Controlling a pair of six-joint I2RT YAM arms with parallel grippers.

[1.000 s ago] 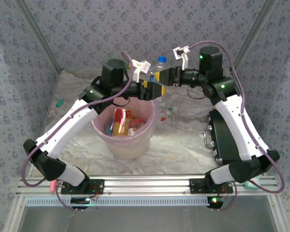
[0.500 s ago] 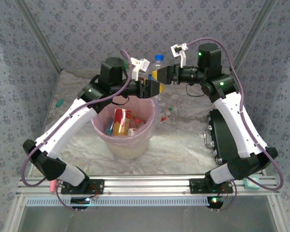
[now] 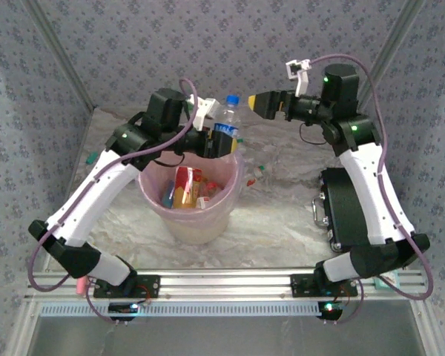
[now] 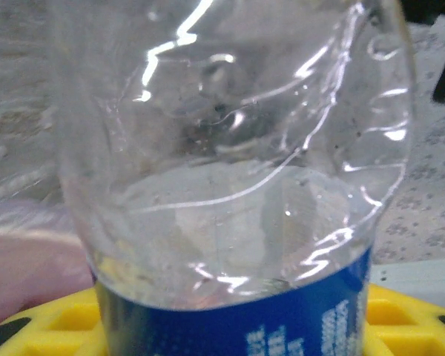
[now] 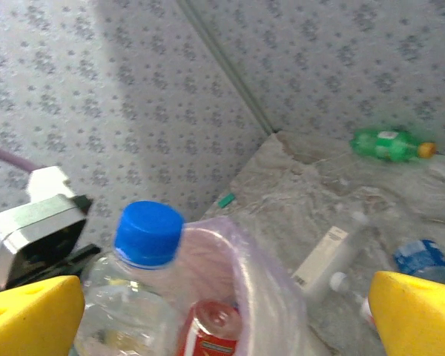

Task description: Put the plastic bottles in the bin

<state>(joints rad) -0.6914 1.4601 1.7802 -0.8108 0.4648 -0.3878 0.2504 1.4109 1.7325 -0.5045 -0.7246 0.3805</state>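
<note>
left pincer (image 3: 221, 141): clamped on the blue label band of a clear bottle; in the wrist view we see yellow pads (image 4: 48, 334) on both sides of the band.
held bottle (image 3: 225, 119): blue cap up, slightly tilted, clear crumpled upper body, looks empty. It is raised at the far rim of the bin; we can't tell if it is fully over the opening.
why this grip: we judge the low grip on the label keeps the soft upper wall from buckling and leaves the bottle free to fall once let go.
right pincer (image 3: 261, 102): fingers wide apart, nothing between them. It is up and to the right of the held bottle, not touching it. We think it sits there to stay out of the drop path.
bin (image 3: 189, 222): beige bucket with a pink bag liner, mid-counter between the arms, so either arm can reach it.
bottles in the bin (image 3: 184, 185): several, red and yellow labels, piled loosely.
bottles on the counter (image 3: 282, 215): a green bottle (image 5: 389, 144) by the far wall and a blue-labelled one (image 5: 423, 259) near the bin.
other: small teal object (image 5: 226, 199) by the wall, black case (image 3: 348, 208) beside the right arm.
step: release over the bin. We judge the task is partway done.
risk: it could clip the rim or snag the bag and roll off.
</note>
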